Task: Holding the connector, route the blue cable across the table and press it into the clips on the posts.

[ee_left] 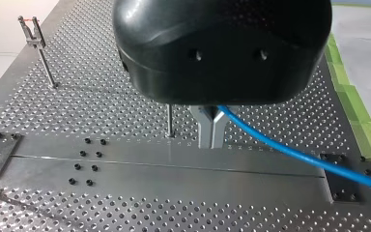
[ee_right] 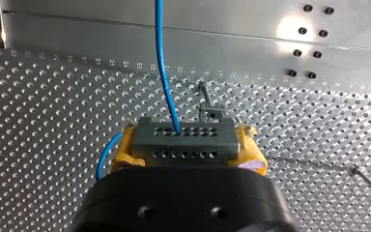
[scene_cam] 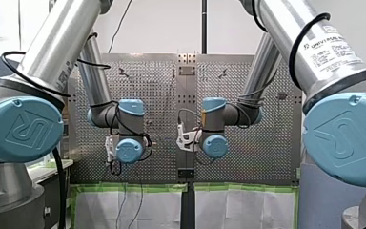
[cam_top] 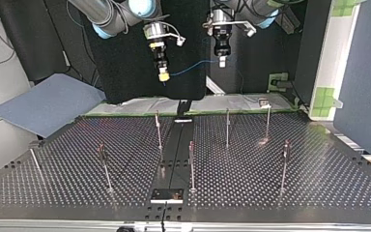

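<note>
Count, top view: two arms, two hands, one blue cable (ee_left: 290, 146), one connector (ee_right: 183, 140), seven thin upright posts (cam_top: 192, 164) on the perforated worktop (cam_top: 319, 193).

My right hand (cam_top: 163, 76), at the top view's left: yellow pads (ee_right: 121, 154) clamped on the grey connector. Connector's long axis lies across the hand from pad to pad; its holed face points ahead, towards the worktop.

My left hand (cam_top: 221, 62), at the top view's right: metal fingers (ee_left: 205, 128) pinched together on the cable.

The cable leaves the connector's holed face and spans the gap between the hands. Its long axis is near level, rising slightly towards my left hand. Cable and connector both hang above the worktop, clear of every post. The posts carry clips.
</note>
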